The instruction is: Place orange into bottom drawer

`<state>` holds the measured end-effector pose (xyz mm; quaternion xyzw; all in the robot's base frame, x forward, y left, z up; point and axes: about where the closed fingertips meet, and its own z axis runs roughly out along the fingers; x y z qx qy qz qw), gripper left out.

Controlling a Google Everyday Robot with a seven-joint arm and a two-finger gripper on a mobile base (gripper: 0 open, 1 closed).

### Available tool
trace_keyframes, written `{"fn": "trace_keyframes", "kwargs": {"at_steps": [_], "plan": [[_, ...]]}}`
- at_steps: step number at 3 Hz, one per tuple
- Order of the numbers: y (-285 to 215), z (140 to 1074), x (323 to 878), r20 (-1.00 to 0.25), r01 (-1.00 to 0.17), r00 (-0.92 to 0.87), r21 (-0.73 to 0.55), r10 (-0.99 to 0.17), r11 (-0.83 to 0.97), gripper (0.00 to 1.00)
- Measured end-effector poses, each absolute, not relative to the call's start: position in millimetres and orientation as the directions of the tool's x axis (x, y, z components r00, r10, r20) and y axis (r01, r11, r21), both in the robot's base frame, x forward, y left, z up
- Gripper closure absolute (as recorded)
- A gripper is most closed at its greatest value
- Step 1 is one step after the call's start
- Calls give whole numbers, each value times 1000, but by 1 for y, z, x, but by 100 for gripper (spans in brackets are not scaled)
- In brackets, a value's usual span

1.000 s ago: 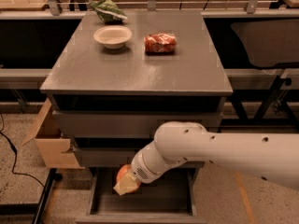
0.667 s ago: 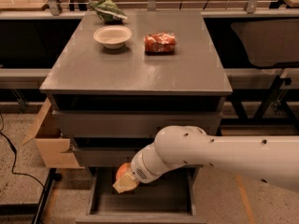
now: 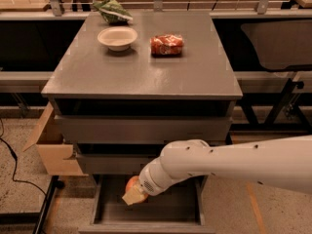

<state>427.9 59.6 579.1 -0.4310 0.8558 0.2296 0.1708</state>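
The bottom drawer [image 3: 168,209] is standing pulled out at the foot of the cabinet [image 3: 146,77], and its flat grey floor is showing to the right of my claw. The two drawers above it are sitting pushed in. On the cabinet top a white bowl [image 3: 117,37] is resting upright near the back left, and I am seeing its pale inside and the front of its outer wall. Just to the right of the bowl, apart from it, a red snack packet [image 3: 167,45] is lying flat. Behind the bowl a green bag [image 3: 112,11] is lying at the back edge. A cardboard box [image 3: 53,150] is standing on the floor beside the left side of the cabinet; its inside is hidden from here.

My arm [image 3: 234,164] is reaching in from the right, low in front of the cabinet. My claw [image 3: 132,193] is hanging over the left part of the open bottom drawer, inside its outline. It is closed around the orange [image 3: 131,183], and one pale fingertip [image 3: 129,198] is lying across the front of the fruit. The orange is sitting in my grip over the drawer floor; whether it is touching the floor I cannot tell
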Motion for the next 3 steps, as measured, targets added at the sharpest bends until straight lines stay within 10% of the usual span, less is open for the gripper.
{"fn": "trace_keyframes", "kwargs": {"at_steps": [3], "plan": [[50, 408, 474, -520, -746, -639, 238, -567, 622, 100]]}}
